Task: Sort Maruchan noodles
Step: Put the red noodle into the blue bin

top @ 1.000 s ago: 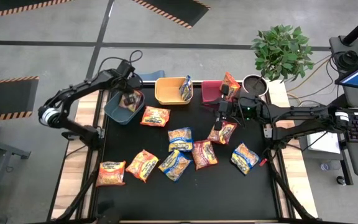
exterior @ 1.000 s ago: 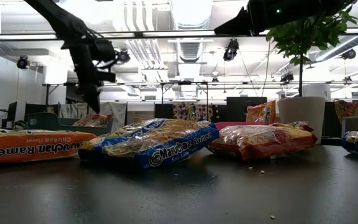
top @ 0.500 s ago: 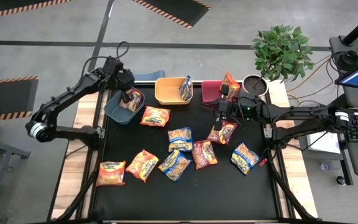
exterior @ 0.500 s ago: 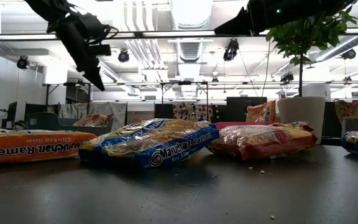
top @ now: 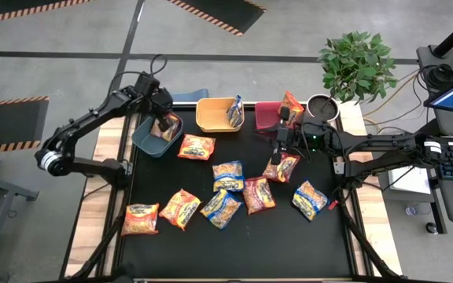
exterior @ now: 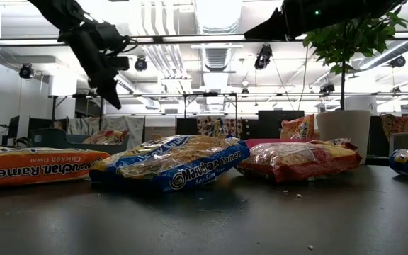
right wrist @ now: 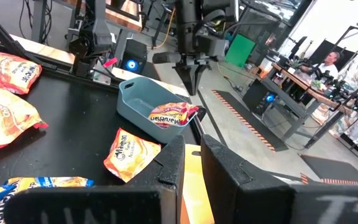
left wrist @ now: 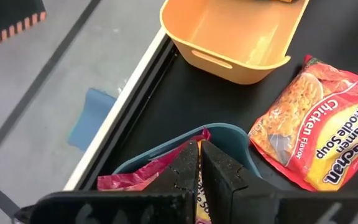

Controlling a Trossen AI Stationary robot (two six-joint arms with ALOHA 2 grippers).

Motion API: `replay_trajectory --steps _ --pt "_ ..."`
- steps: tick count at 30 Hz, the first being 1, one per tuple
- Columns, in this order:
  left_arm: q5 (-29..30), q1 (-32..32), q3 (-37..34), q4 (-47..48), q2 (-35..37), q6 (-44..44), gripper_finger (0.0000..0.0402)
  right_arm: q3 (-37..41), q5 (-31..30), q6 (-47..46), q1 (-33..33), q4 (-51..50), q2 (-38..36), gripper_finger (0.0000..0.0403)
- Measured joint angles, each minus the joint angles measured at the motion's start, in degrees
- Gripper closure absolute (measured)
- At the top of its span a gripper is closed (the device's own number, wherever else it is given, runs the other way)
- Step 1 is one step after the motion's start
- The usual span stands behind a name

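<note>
Nearest the front edge of the black worktop (top: 333,236) there's a loose row of Maruchan noodles: an orange-trim packet (top: 140,218) at the left end, another orange packet (top: 180,208) next to it, then a blue-trim packet (top: 221,207), a red-trim packet (top: 258,195) and a second blue packet (top: 311,200) off to the right. From the low view the blue and red ones fill the foreground.

A bit further back sit a third blue packet (top: 228,175) and a second red packet (top: 281,167). The right tool (right wrist: 192,140) hangs just above that red one, roughly mid-worktop. It's open, and it doesn't have hold of anything.

Further back again, a lone chicken packet (top: 197,146) lies flat, just in front of the gap between the blue and yellow bins.

Along the far edge are the bins. The blue bin (top: 144,140) has one packet (top: 169,126) in it, the yellow bin (top: 211,118) has a packet leaning against its right wall (top: 235,112), and the red bin (top: 267,116) has one standing up (top: 292,106). The left tool (left wrist: 199,144) hovers over the blue bin, closed all the way and holding nothing.

Behind the right corner there's a potted plant (top: 356,63).
</note>
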State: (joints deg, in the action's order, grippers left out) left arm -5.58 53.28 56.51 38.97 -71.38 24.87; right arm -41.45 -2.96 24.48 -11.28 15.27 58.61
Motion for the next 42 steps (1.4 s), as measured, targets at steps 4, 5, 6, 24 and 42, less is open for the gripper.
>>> replay_trajectory --steps 4,5,6,24,42 --pt "0.0 0.0 0.0 0.3 -1.7 -1.9 0.0402 0.0 0.0 0.0 0.0 0.0 0.0 0.0360" --pt "0.0 0.0 0.0 0.3 -2.2 -2.1 0.0402 0.0 0.0 0.0 0.0 0.0 0.0 0.0360" --pt "0.0 0.0 0.0 0.6 -2.7 -2.1 0.0402 0.0 0.0 0.0 0.0 0.0 0.0 0.0360" --pt "4.2 0.0 0.0 0.6 -9.5 3.0 0.0324 0.0 0.0 0.0 0.0 0.0 0.0 0.0360" --pt "9.0 0.5 -0.1 0.5 -9.5 7.2 0.0248 0.0 0.0 0.0 0.0 -0.5 0.0 0.0360"
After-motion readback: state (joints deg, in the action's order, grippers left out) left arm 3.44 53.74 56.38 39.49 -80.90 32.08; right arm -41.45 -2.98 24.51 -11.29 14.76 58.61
